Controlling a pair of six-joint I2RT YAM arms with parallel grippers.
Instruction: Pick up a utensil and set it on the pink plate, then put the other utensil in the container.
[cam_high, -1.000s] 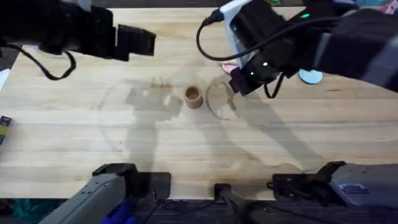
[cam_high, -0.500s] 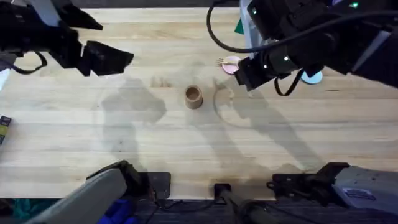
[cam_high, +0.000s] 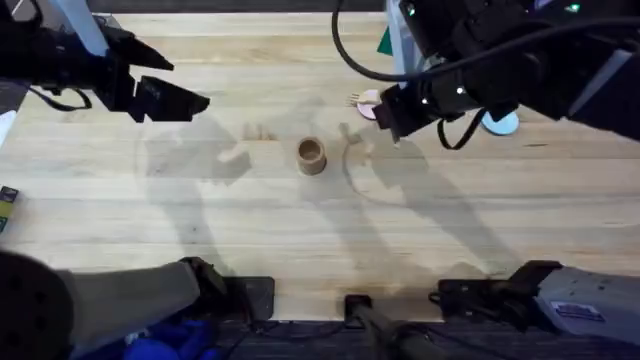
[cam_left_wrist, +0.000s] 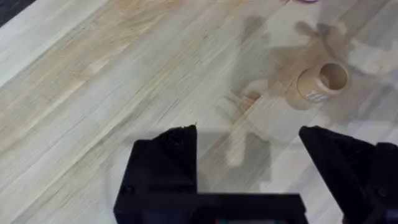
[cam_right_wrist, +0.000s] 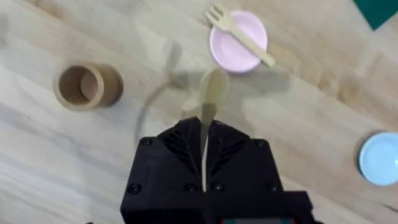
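The wooden fork (cam_right_wrist: 240, 34) lies across the pink plate (cam_right_wrist: 244, 53). In the overhead view the plate (cam_high: 368, 101) peeks out beside my right gripper (cam_high: 388, 114), with the fork's tines (cam_high: 355, 99) showing. My right gripper (cam_right_wrist: 204, 140) is shut on the handle of the wooden spoon (cam_right_wrist: 213, 88) and holds it above the table, its bowl pointing toward the plate. The wooden cup (cam_high: 311, 155) stands upright at mid-table, to the left of that gripper; it is also the cup (cam_right_wrist: 87, 86) and the cup (cam_left_wrist: 320, 84). My left gripper (cam_high: 178, 98) hovers open and empty, far left of the cup, its fingers (cam_left_wrist: 165, 162) spread wide.
A light-blue plate (cam_high: 500, 123) lies right of the right gripper, also the blue plate (cam_right_wrist: 378, 158). A green item (cam_high: 385, 42) sits at the far edge behind the pink plate. A small dark object (cam_high: 8, 205) lies at the left edge.
The right gripper with the spoon has moved back from the table's middle toward the pink plate, uncovering plate and fork. The left arm has swung left and a little nearer.
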